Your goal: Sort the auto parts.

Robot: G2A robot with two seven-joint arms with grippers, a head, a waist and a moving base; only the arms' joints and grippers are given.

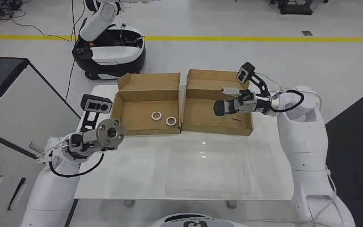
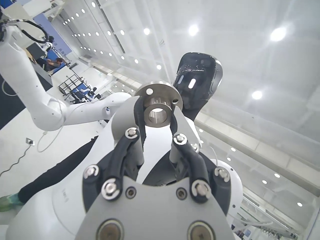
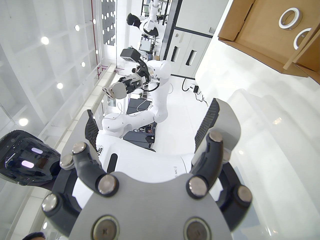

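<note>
- We find the left gripper [image 2: 155, 116] clamped on the hub of a flanged metal part [image 1: 111, 132]. The flange sits just past the fingertips and the bore runs in line with the fingers.
- In the top view the part is held in the air at the table's [image 1: 187, 164] left edge, with its flange face tilted upward rather than down at the table.
- The left box [image 1: 139, 113] lies just beside this gripper, toward the table's middle. Its side wall stands between the part and the box floor, so in our judgement the part must be carried over the wall and turned downward.
- Two white rings [image 1: 156, 116] [image 1: 171, 120] lie close together on that box's floor near its right wall; the floor nearer the gripper is bare.
- The right box [image 1: 198, 116] touches the left box on its far side, well apart from the held part. A small pale item [image 1: 236, 119] lies in it, too small to identify.
- The right gripper [image 3: 152, 111] is spread wide and holds nothing. It hangs over the right box and would crowd any delivery there.
- We judge the left arm the only candidate; we cannot tell which box suits this part.
</note>
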